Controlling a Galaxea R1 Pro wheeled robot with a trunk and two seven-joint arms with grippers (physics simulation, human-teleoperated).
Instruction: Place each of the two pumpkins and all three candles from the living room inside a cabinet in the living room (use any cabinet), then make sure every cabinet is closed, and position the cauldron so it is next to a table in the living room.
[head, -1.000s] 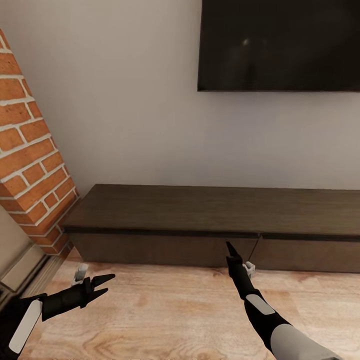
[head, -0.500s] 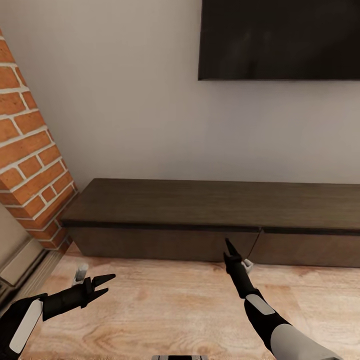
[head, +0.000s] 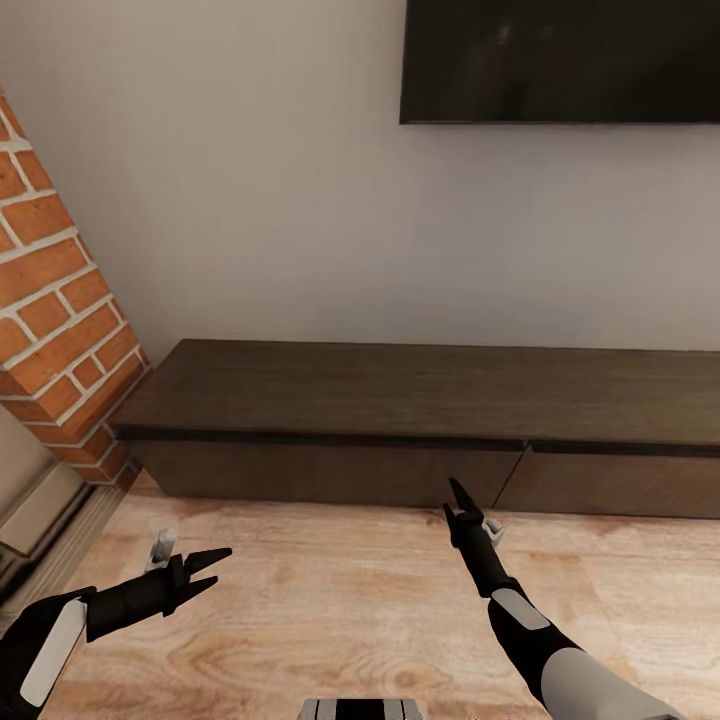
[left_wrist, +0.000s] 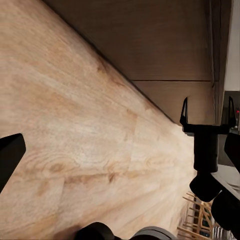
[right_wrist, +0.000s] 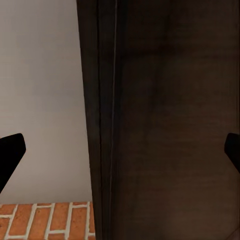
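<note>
I stand facing a long, low, dark brown cabinet set against a pale wall, under a black wall TV. A red brick column rises off to my left, and pale wooden floor runs between me and the cabinet.

My right gripper points forward, just short of the cabinet's front, near the seam where two flat drawer fronts meet. In the right wrist view its dark fingertips sit far apart at the frame's edges with bare wood between them, so the fingers are spread and hold nothing. My left gripper hangs low over the floor, well apart from the cabinet, its two fingers also splayed and empty. The left wrist view looks along the floor toward my right gripper with the cabinet base beyond it.

Both drawers appear shut, flush with the front. I judge the drawer fronts to be stiff, heavy and smooth, with no handle to hook. The likeliest hold seems to be the dark recessed gap beneath the top slab, just above my right fingertips, pulling straight back.
</note>
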